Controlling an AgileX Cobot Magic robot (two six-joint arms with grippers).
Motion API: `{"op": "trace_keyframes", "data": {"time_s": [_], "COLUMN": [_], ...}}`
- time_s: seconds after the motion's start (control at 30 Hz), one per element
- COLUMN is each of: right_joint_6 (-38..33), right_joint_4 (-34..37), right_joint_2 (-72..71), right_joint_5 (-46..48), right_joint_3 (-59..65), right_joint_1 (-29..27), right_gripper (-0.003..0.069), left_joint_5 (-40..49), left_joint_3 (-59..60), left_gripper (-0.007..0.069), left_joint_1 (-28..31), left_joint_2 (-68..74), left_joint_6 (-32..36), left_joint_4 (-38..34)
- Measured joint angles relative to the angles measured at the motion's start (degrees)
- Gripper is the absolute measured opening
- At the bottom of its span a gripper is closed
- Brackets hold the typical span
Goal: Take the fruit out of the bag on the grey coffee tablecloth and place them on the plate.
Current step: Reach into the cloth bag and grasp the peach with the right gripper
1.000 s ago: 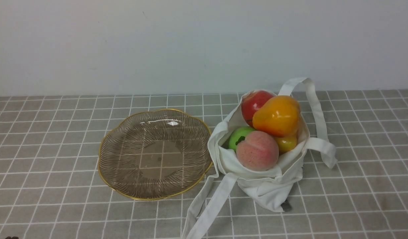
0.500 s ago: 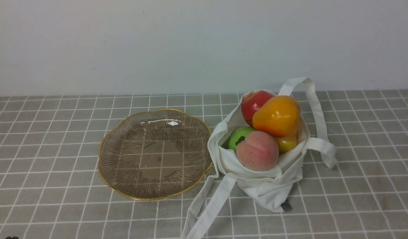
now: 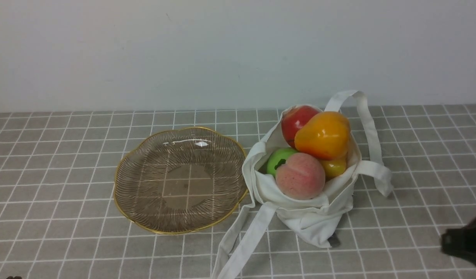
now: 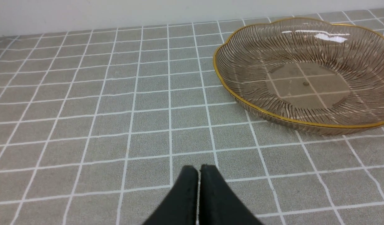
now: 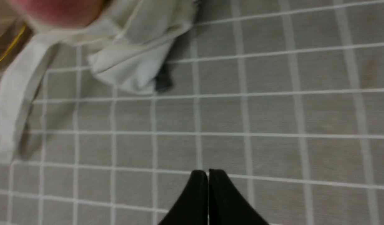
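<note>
The white bag (image 3: pixel 311 217) lies open on the grey coffee tablecloth (image 3: pixel 67 155), right of the plate (image 3: pixel 117 193). The fruit sits in its mouth: a red apple (image 3: pixel 296 118), a yellow-orange pear (image 3: pixel 325 133), a green apple (image 3: pixel 277 158), a pink peach (image 3: pixel 299 176) and a second pear (image 3: pixel 334 167). The plate holds nothing. My right gripper (image 3: pixel 451 242) is a blurred dark shape at the lower right, shut (image 5: pixel 208 172) and apart from the bag (image 5: pixel 132 56). My left gripper (image 4: pixel 199 170) is shut over bare cloth, near-left of the plate (image 4: pixel 218 65).
One long bag strap (image 3: pixel 241 244) trails toward the front edge between plate and bag; the other strap (image 3: pixel 367 128) loops over the bag's far right side. A plain white wall (image 3: pixel 222 50) rises behind the cloth.
My right gripper has come into the front view at the lower right corner. The bag, fruit and plate have not moved.
</note>
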Motion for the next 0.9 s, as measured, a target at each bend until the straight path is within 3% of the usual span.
{"op": "trace_keyframes", "data": {"time_s": [0.17, 0.27, 0.43, 0.5, 0.6, 0.73, 0.8, 0.9], "right_joint_6": [-2.2, 1.0, 12.6, 17.2, 18.7, 20.7, 22.7, 25.9], "right_joint_4": [2.6, -2.1, -17.0, -22.6, -25.9, -27.3, -27.3, -28.4], "right_joint_2": [8.6, 12.8, 20.7, 23.9, 27.2, 32.8, 34.6, 36.4], "right_joint_5": [-1.7, -2.0, -0.1, -0.2, -1.8, -5.8, -7.2, -7.8], "right_joint_3": [-7.7, -13.5, -24.2, -27.6, -29.6, -31.3, -31.5, -31.5], "right_joint_1": [9.5, 14.1, 19.9, 21.7, 23.6, 26.8, 27.2, 27.2], "right_gripper": [0.005, 0.0096, 0.0196, 0.0258, 0.0345, 0.0573, 0.0646, 0.0677], "left_joint_5": [0.1, 0.1, 0.1, 0.1, 0.1, 0.1, 0.1, 0.1], "left_joint_3": [0.0, 0.0, 0.0, 0.0, 0.0, 0.0, 0.0, 0.0], "left_gripper": [-0.0008, -0.0008, -0.0008, -0.0008, -0.0008, -0.0008, -0.0008, -0.0008], "left_joint_1": [0.0, 0.0, 0.0, 0.0, 0.0, 0.0, 0.0, 0.0], "left_joint_2": [0.0, 0.0, 0.0, 0.0, 0.0, 0.0, 0.0, 0.0], "left_joint_6": [0.0, 0.0, -0.1, -0.1, -0.1, -0.1, -0.1, -0.1], "left_joint_4": [0.0, 0.0, 0.0, 0.0, 0.0, 0.0, 0.0, 0.0]}}
